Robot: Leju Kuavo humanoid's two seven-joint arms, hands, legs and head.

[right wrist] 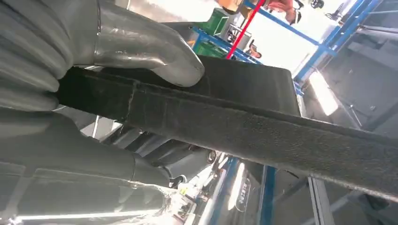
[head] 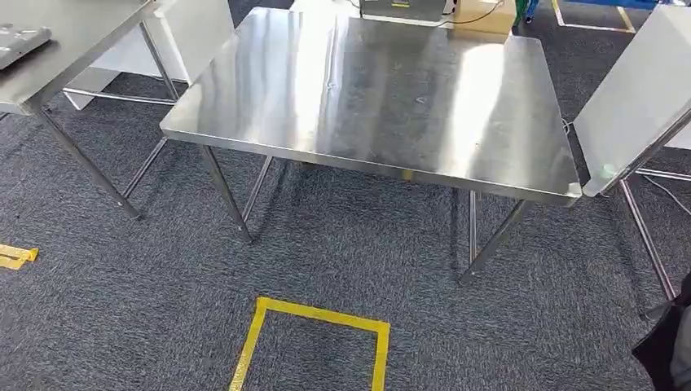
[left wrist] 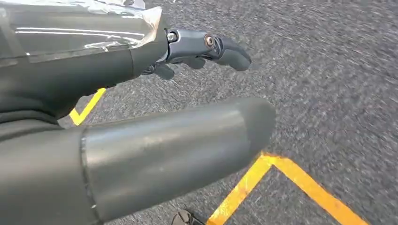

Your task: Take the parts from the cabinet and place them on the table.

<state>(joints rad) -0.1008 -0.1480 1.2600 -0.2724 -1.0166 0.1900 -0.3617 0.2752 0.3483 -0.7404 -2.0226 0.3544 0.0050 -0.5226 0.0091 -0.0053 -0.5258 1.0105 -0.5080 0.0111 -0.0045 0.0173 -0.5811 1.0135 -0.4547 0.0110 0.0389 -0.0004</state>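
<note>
My right hand [right wrist: 89,70] grips a flat black part [right wrist: 263,122] with a rough, felt-like surface; the thumb [right wrist: 150,47] presses on one face and the fingers lie under the other. A dark shape [head: 670,342] sits at the lower right corner of the head view. The steel table [head: 375,90] stands ahead of me with a bare, shiny top. My left hand [left wrist: 141,117] hangs over the grey carpet, holding nothing, with its thumb and fingers [left wrist: 206,47] apart.
A second steel table [head: 73,32] stands at the left, and a white tilted panel [head: 644,98] on a metal frame at the right. Yellow tape [head: 318,322] marks a square on the carpet before the table. A cardboard box [head: 485,15] lies beyond it.
</note>
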